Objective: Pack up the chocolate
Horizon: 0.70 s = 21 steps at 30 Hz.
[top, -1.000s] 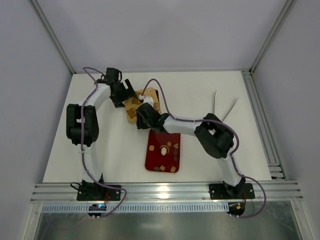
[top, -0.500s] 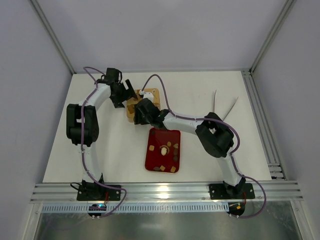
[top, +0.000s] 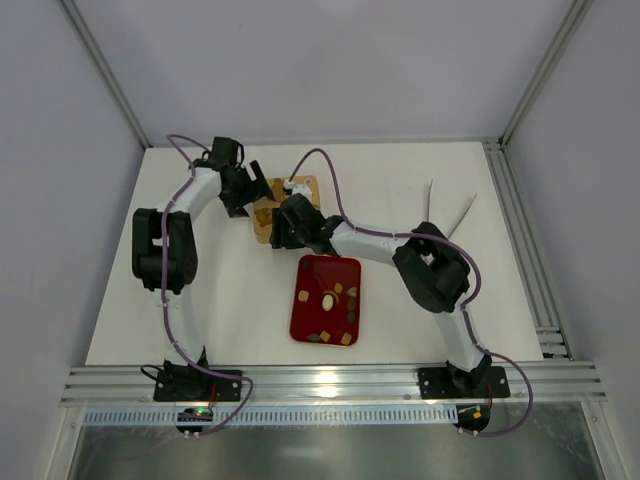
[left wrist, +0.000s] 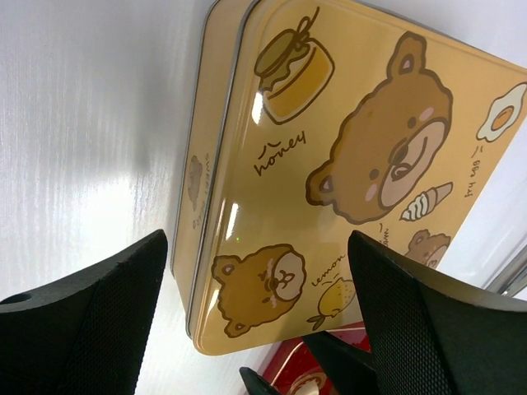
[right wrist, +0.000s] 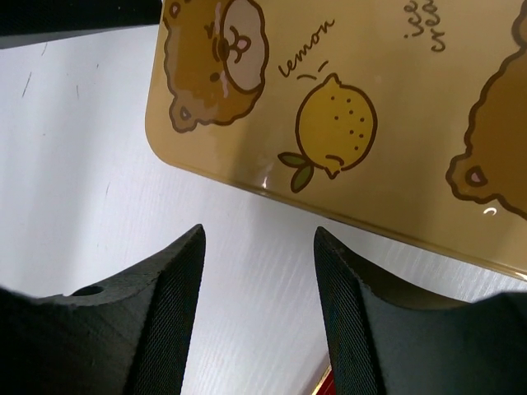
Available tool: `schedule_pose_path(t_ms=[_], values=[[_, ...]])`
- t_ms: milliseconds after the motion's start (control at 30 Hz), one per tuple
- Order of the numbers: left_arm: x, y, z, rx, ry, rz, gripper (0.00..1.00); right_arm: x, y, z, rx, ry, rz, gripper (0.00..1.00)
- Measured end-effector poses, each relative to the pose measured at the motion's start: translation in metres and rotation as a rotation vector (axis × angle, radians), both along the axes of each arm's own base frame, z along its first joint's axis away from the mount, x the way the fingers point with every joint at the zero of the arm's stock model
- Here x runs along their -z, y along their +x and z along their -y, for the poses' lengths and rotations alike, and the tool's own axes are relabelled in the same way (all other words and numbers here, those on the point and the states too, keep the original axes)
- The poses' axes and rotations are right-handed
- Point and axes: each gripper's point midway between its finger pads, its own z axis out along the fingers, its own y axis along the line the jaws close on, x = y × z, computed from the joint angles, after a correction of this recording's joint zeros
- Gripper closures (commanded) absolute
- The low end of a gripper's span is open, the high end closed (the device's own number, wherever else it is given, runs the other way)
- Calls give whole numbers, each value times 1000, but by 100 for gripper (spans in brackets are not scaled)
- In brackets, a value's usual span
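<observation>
The chocolate [top: 327, 301] lies as small brown, tan and cream pieces in the red tray [top: 300, 318]. Beyond the tray sits the gold box [top: 263, 213], covered by a lid printed with bears [left wrist: 354, 140] and a lemon [right wrist: 336, 119]. My left gripper [top: 256, 186] [left wrist: 257, 239] stands open at the box's far left side, its fingers spanning a lid corner without touching it. At the box's near edge is my right gripper [top: 279, 232] [right wrist: 258, 232], open over bare table with nothing between its fingers. The inside of the box is hidden.
Two pale, thin sticks [top: 447, 214] lie at the back right of the white table [top: 220, 300]. A metal rail [top: 520, 240] runs along the table's right edge. The right arm [top: 430, 270] bends across above the tray's right side.
My right gripper has shifted a little away from the tray toward the box's near edge, and its jaws have spread wider. The left gripper has stayed put.
</observation>
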Motion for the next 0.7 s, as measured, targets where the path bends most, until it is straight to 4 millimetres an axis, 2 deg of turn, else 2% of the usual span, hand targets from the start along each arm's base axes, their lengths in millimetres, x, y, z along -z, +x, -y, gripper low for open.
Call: schedule_pose_path(t_ms=[167, 267, 367, 467, 533, 600, 700], values=[[6, -3, -5, -12, 23, -13, 14, -8, -11, 4, -28, 17, -20, 40], [8, -4, -8, -20, 39, -17, 14, -30, -16, 13, -32, 43, -10, 38], [10, -5, -10, -27, 53, -22, 15, -67, -13, 24, -26, 99, 23, 37], [14, -7, -12, -32, 63, -30, 15, -99, 8, 47, 15, 154, 58, 36], [15, -7, -13, -33, 65, -31, 16, -108, 28, 66, 55, 174, 64, 35], [15, -7, -13, -35, 66, -31, 17, -108, 46, 82, 86, 182, 54, 35], [15, -7, -14, -38, 70, -32, 19, -98, 73, 100, 127, 177, 21, 35]])
